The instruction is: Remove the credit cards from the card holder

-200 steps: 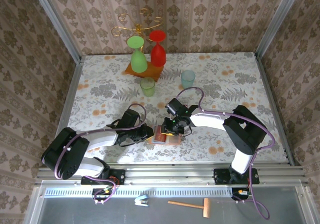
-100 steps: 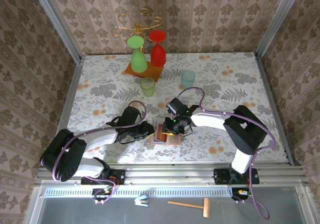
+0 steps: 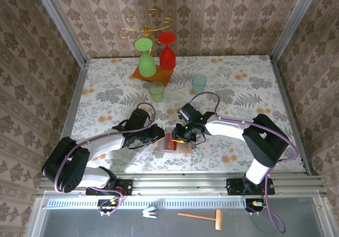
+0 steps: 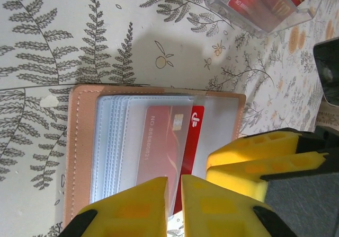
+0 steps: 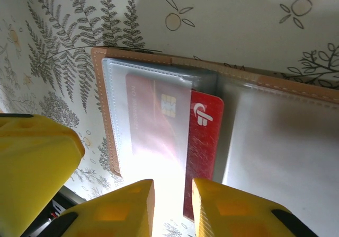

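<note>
The card holder [image 3: 177, 147] lies open near the table's front edge, with a tan rim [image 4: 79, 141] [image 5: 98, 88] and clear sleeves inside. A red credit card [image 4: 197, 136] [image 5: 204, 141] sticks partway out of the top sleeve. My left gripper [image 3: 159, 136] [image 4: 175, 205] is at the holder's left side. Its jaws are nearly together, with the sleeve's lower edge in the slit. My right gripper [image 3: 180, 136] [image 5: 172, 205] hovers just to the right, jaws a little apart over the sleeve and the card's edge. Its yellow fingers [image 4: 254, 157] are over the holder's middle.
A clear plastic case [image 4: 259, 6] with something red inside lies just beyond the holder. Farther back stand a green cup [image 3: 156, 91], a pale teal cup [image 3: 199, 82], and a wooden stand base [image 3: 153, 75] with upturned green and red glasses.
My left gripper has risen slightly. The holder still looks about as wide and sits in about the same place. The right gripper has barely shifted.
</note>
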Controlling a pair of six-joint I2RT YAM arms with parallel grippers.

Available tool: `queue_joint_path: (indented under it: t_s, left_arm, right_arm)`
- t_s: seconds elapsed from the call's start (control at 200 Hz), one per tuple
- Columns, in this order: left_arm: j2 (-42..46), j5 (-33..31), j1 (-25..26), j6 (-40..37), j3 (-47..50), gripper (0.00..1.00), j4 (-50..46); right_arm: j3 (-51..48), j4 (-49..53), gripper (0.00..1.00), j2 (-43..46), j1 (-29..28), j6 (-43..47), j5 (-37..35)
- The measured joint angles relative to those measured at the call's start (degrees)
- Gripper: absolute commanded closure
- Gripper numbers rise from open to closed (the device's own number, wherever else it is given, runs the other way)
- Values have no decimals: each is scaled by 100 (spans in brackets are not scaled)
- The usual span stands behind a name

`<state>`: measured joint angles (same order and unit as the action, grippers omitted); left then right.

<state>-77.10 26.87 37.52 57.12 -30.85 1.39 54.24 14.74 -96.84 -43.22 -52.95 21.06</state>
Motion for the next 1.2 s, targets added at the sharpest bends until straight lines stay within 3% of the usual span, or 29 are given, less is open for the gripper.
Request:
queue_joint_path:
  t_s: [0.35,1.2]
  left_arm:
    - [-562,188,70,28,76,86,553]
    - [-581,96,70,-42,120,86,398]
  right_arm:
    - [-26,-4,74,0,0,-28,0]
    - [-105,-358,73,-267,0,-234,229]
